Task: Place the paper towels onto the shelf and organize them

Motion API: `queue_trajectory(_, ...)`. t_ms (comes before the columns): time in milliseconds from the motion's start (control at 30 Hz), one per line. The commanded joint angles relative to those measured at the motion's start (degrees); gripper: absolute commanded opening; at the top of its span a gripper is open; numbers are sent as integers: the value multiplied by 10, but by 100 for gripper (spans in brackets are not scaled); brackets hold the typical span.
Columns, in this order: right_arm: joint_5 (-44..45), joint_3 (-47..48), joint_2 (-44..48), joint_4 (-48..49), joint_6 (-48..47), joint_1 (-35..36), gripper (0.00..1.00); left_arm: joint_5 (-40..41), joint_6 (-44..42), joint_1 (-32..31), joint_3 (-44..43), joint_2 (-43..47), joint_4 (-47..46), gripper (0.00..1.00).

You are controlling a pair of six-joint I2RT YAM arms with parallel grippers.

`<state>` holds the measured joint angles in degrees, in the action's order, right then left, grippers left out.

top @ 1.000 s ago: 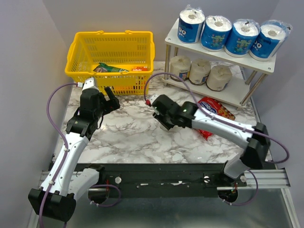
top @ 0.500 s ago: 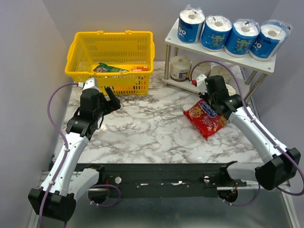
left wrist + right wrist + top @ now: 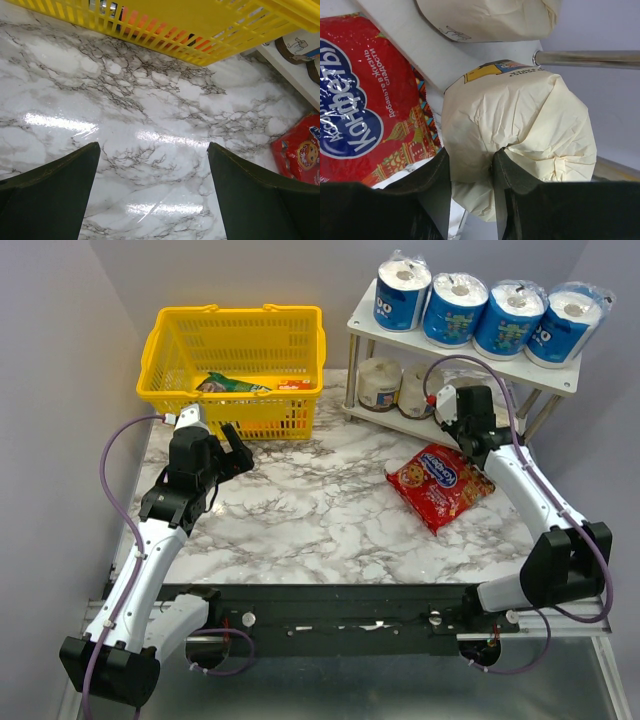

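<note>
The cream paper-wrapped cylindrical roll (image 3: pixel 520 130) is pinched by its crumpled end between the nearly closed fingers of the right gripper (image 3: pixel 470 165), which has reached into the lower tier of the white two-tier board shelf with thin metal legs (image 3: pixel 450 353). Whether the roll already rests on the board I cannot tell. Just left of that gripper two matching cream rolls (image 3: pixel 380 383) stand on the same tier, and directly above it four white rolls in blue printed wrap (image 3: pixel 455 308) line the upper tier. The arm may hide another roll. In front of the shelf lies the red foil snack bag (image 3: pixel 440 485), on the marble-patterned table (image 3: pixel 300 510). Well away, the left gripper (image 3: pixel 152 147) hovers wide open and empty beside the yellow plastic basket (image 3: pixel 240 312). No stray rolls show, so the job looks nearly finished: set down, release.
</note>
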<state>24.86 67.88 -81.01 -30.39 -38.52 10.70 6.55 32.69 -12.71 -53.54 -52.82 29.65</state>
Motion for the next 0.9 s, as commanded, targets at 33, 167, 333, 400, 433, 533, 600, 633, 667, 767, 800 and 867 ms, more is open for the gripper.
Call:
queue_trajectory(33, 5, 23, -15, 77, -37, -17, 38, -11, -5, 3, 5, 0, -7, 99)
queue_trajectory(167, 22, 32, -39, 109, -47, -23, 38, -9, -5, 2, 6, 0, -9, 99)
queue_trajectory(333, 35, 45, -70, 120, -49, -30, 38, -7, -6, 3, 6, -3, -6, 99)
queue_trajectory(400, 29, 46, -74, 128, -49, -31, 38, -6, -6, 3, 5, -3, -7, 99)
queue_trajectory(433, 28, 47, -78, 131, -48, -34, 38, -6, -6, 3, 5, -4, -6, 99)
queue_trajectory(533, 19, 52, -87, 132, -45, -42, 38, -4, -6, 3, 5, -4, -6, 99)
queue_trajectory(600, 7, 52, -93, 132, -38, -45, 38, -3, -7, 3, 5, -4, -6, 99)
queue_trajectory(633, 1, 52, -94, 132, -35, -52, 39, -2, -7, 2, 5, -4, -6, 99)
queue_trajectory(667, -7, 52, -98, 132, -31, -53, 40, -3, -7, 3, 5, -4, -6, 99)
queue_trajectory(767, -19, 55, -100, 132, -24, -65, 42, -2, -7, 3, 5, -5, -6, 99)
queue_trajectory(800, -23, 55, -100, 132, -23, -67, 42, 0, -7, 3, 5, -5, -6, 99)
queue_trajectory(867, -45, 59, -100, 133, -24, -73, 43, -1, -7, 3, 5, -5, -6, 99)
